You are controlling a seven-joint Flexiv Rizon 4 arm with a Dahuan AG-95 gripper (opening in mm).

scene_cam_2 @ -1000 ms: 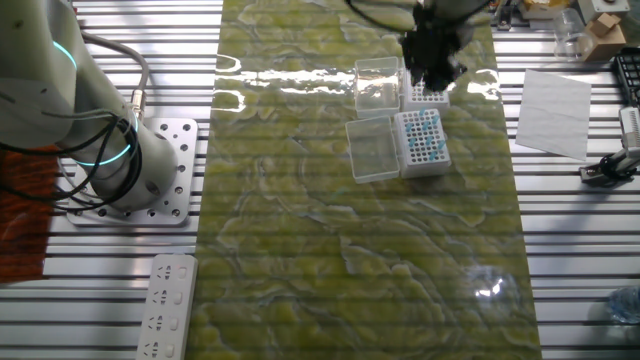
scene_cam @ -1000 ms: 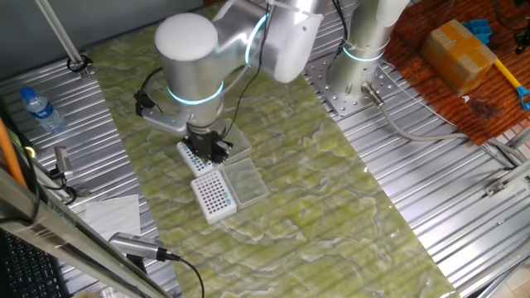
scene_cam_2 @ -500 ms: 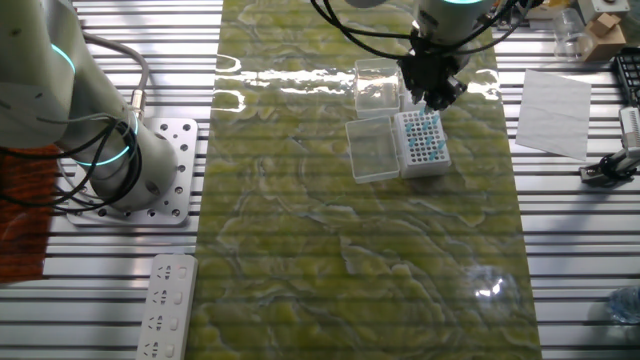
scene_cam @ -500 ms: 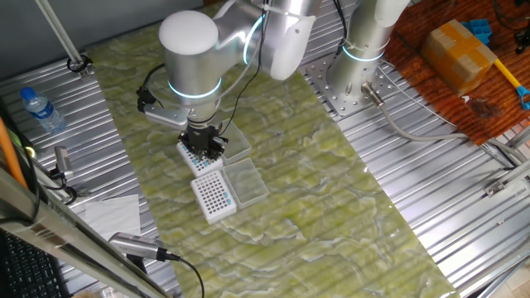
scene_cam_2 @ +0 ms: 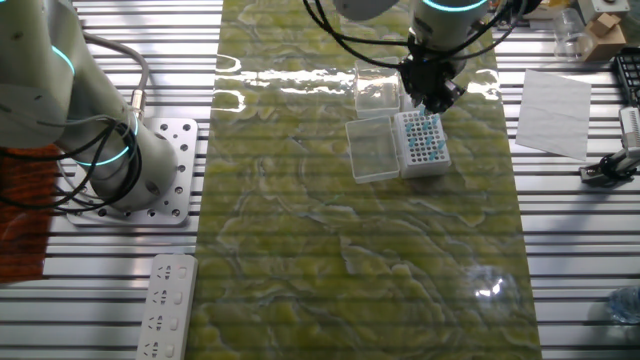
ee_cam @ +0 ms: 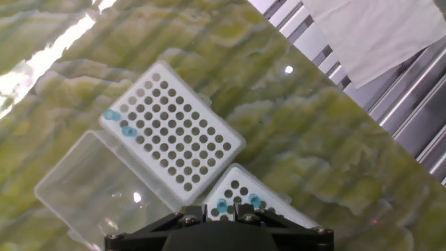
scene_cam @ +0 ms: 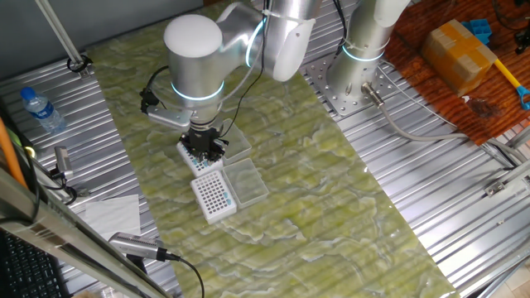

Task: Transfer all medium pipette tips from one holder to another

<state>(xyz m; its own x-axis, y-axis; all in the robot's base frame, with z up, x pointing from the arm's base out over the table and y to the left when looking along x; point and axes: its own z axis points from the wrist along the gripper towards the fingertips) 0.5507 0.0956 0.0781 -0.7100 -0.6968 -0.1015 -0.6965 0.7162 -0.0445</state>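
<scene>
Green marbled matting is covering the bench (scene_cam: 331, 207). Two white holders are being shown close together, each with a clear lid open beside it. One holder (ee_cam: 171, 134) is carrying two blue tips (ee_cam: 120, 123); the other holder (ee_cam: 240, 199), under the gripper (ee_cam: 219, 213), is showing several more. Whether the jaws are gripping anything cannot be told. A slightly off-centre descent could be bending a tip or shoving the holder.

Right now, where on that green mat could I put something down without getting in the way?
The mat is bare on the side of the holder away from the gripper. Around the two holders, their open lids and the gripper it is crowded.
</scene>
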